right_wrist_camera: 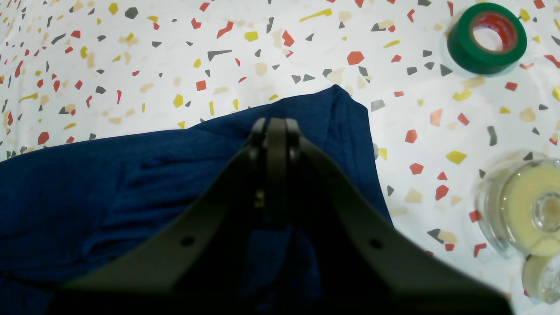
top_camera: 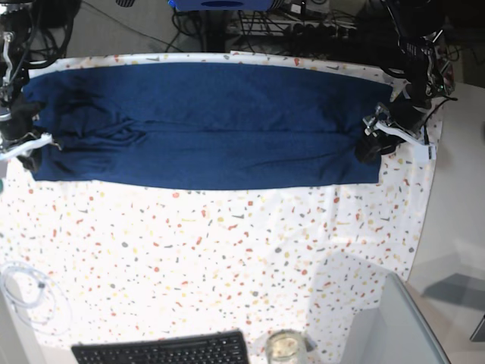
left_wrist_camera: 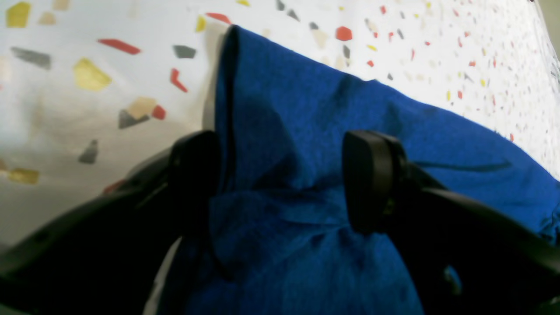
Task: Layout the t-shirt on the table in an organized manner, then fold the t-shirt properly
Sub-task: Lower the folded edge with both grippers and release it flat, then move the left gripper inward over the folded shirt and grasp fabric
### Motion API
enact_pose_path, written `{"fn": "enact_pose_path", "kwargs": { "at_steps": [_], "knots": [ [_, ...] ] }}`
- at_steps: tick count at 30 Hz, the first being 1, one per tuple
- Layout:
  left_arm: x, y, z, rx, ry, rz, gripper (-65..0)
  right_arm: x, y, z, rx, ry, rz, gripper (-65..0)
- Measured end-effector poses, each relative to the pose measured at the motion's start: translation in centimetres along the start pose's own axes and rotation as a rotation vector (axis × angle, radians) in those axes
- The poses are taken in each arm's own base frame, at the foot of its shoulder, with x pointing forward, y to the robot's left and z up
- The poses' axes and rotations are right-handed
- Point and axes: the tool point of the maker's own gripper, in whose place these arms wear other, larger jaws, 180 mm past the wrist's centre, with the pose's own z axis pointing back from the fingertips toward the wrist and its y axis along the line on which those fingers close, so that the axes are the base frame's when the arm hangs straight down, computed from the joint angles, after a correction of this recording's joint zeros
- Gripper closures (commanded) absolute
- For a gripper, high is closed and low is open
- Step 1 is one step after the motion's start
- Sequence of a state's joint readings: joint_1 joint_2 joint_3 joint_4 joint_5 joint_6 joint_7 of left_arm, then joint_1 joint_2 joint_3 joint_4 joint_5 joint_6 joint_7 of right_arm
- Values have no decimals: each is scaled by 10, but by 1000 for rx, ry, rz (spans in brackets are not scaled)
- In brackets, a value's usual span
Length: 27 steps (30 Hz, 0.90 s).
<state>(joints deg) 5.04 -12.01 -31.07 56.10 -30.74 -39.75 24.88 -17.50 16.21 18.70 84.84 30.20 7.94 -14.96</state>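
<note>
Start at the left of the base view. Your right gripper [top_camera: 29,148] sits there at the left end of the t-shirt [top_camera: 204,125]. In its own wrist view the right gripper [right_wrist_camera: 276,127] has its two fingers pressed flat together, with no gap. It sits over the blue cloth near a corner of the shirt. You cannot tell if any cloth is pinched between them.

The t-shirt lies in a long dark blue band across the far part of the table [top_camera: 227,258]. It runs from one gripper to the other and looks folded along its length.

At the right end you see your left gripper [top_camera: 371,144]. In its wrist view the left gripper [left_wrist_camera: 284,175] has its fingers [left_wrist_camera: 369,179] apart, about half wide. A bunched fold of the t-shirt [left_wrist_camera: 306,131] sits between them. One finger touches the cloth, but you cannot tell if the grip is tight.

A green tape roll [right_wrist_camera: 486,37] and a clear tape roll [right_wrist_camera: 525,205] lie on the table near the right gripper. A keyboard [top_camera: 163,351] and a glass jar [top_camera: 285,347] sit at the near edge.
</note>
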Motion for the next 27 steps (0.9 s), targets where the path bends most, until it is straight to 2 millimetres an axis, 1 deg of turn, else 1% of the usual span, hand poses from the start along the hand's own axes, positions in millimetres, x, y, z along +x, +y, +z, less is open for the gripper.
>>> {"fn": "enact_pose_path", "kwargs": {
  "at_steps": [2, 3, 4, 6, 9, 10, 15, 17, 19, 20, 23, 26, 27],
  "knots": [
    [-1, 0, 0, -1, 0, 2, -413, 0, 0, 0, 0, 0, 0, 0],
    [-1, -1, 0, -1, -1, 2, -392, 0, 0, 0, 0, 0, 0, 0],
    [-1, 0, 0, 0, 1, 1, -351, 0, 0, 0, 0, 0, 0, 0],
    [-4, 1, 0, 4, 16, -3, -237, 0, 0, 0, 0, 0, -1, 0],
    [-14, 2, 2, 7, 42, 4, -16, 0, 0, 0, 0, 0, -1, 0],
    [-15, 2, 2, 8, 44, 6, 0, 1, 0, 0, 0, -2, 0, 0],
    [-11, 10, 7, 14, 76, -31, 0, 2, 1, 0, 2, -5, 1, 0],
    [-5, 17, 14, 34, 93, -76, 0, 2, 1, 0, 2, -5, 1, 0],
    [3, 22, 21, 62, 98, -128, 0, 2, 1, 0, 1, -6, 1, 0],
    [9, 20, 27, 66, 83, -150, 0, 2, 1, 0, 1, -6, 1, 0],
    [18, -1, 40, 33, 58, -249, 0, 2, 1, 0, 1, -5, 1, 0],
    [16, -37, 42, 6, 39, -307, 0, 3, 0, 1, -1, -7, 0, 0],
    [12, -52, 42, -16, 40, -324, 0, 2, 0, 1, 0, -6, -1, 0]
  ]
}}
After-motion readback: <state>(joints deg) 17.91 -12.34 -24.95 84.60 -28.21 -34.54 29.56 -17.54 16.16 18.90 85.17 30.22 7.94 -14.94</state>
